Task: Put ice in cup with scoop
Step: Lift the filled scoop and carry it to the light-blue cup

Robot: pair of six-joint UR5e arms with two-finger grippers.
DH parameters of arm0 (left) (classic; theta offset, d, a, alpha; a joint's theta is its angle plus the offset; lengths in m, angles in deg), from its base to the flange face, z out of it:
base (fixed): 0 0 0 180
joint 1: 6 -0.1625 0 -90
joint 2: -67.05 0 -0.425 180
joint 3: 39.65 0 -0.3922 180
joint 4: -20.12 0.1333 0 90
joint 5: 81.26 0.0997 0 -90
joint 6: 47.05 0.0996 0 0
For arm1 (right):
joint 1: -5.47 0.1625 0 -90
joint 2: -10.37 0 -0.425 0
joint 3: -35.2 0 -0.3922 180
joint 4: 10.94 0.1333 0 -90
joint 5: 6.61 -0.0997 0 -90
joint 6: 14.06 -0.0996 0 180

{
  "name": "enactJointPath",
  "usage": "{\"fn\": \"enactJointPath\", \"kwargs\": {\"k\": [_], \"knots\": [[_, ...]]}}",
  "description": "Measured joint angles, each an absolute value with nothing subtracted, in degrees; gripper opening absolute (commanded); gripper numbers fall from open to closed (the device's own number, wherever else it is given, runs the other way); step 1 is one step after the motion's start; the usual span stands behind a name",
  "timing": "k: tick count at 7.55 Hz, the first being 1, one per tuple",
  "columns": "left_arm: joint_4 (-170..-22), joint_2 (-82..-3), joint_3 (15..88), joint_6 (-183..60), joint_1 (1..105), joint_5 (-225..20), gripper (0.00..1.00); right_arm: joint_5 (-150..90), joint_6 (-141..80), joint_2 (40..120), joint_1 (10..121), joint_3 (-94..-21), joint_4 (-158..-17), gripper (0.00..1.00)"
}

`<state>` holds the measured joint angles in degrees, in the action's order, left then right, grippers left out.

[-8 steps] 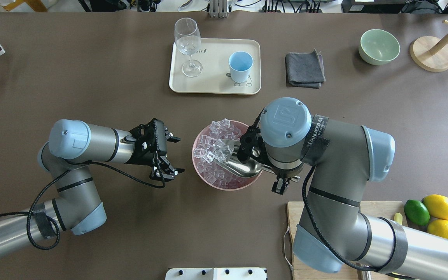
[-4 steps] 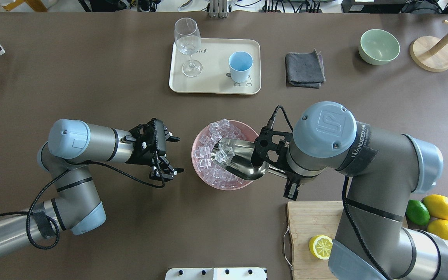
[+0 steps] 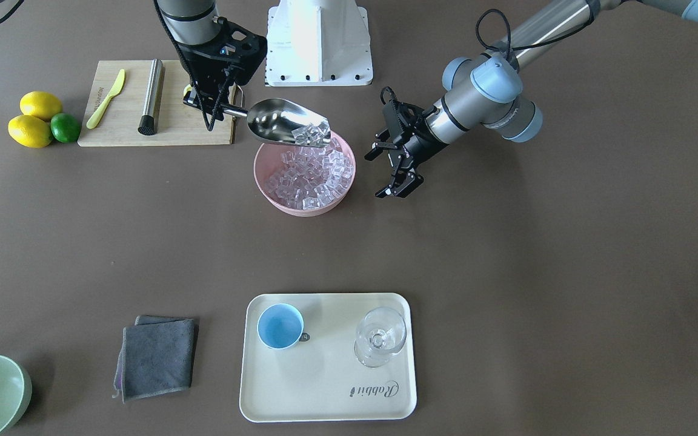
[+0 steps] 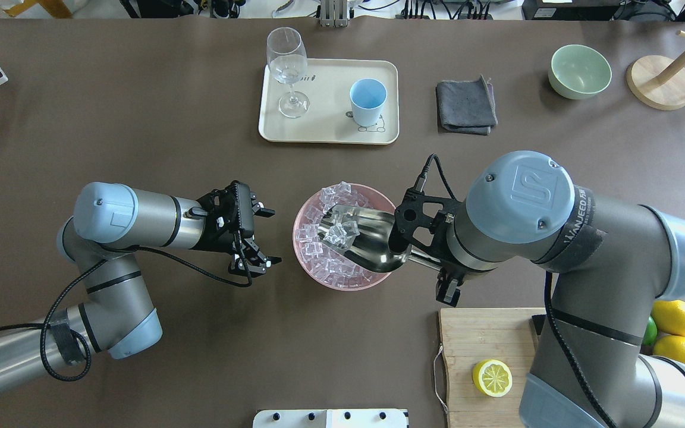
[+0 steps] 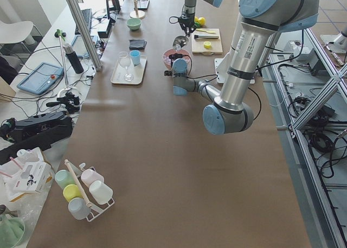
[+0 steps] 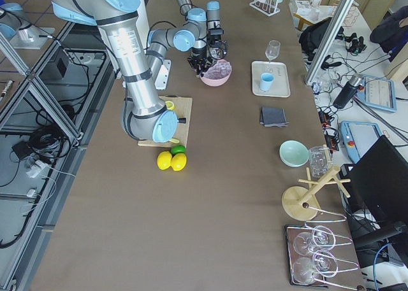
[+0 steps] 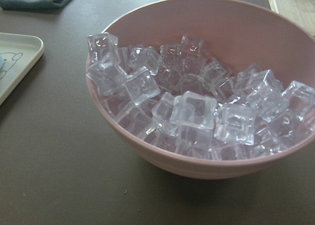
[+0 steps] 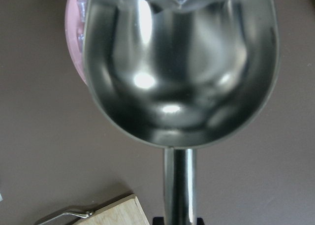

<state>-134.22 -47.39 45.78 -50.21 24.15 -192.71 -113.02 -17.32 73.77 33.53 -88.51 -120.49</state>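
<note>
My right gripper [image 3: 205, 103] is shut on the thin handle of the steel scoop [image 3: 276, 123], which is held level over the near rim of the pink bowl [image 3: 262, 179]. Several clear ice cubes [image 3: 311, 134] sit at the scoop's open front; the overhead view also shows the scoop [image 4: 373, 245] and these cubes [image 4: 340, 232]. More ice [image 7: 193, 112] fills the bowl. My left gripper [image 4: 272, 236] is open and empty, beside the bowl on its left. The light-blue cup [image 4: 368, 101] stands empty on the cream tray [image 4: 324, 129], beyond the bowl.
A stemmed glass [image 4: 287, 65] shares the tray. A grey cloth [image 4: 466, 107], a green bowl [image 4: 579, 71] and a wooden stand [image 4: 660, 83] lie at the far right. A cutting board [image 4: 479, 333] holds a lemon half [image 4: 492, 377], a steel cylinder [image 3: 151, 95] and a yellow knife [image 3: 106, 99].
My right arm has risen and turned. The scoop has come up out of the heap with several cubes in it. The left arm has not moved.
</note>
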Motion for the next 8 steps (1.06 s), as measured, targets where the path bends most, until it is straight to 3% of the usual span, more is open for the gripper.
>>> {"fn": "enactJointPath", "kwargs": {"k": [4,8], "knots": [[-134.2,-47.4,45.8,-50.2,24.1,-192.6,0.98,-114.0,-28.8,73.3,37.8,-87.9,-119.9,0.0],[-134.2,-47.4,45.8,-50.2,24.2,-192.6,0.98,-116.2,-42.7,70.1,40.8,-79.8,-119.1,0.0]]}}
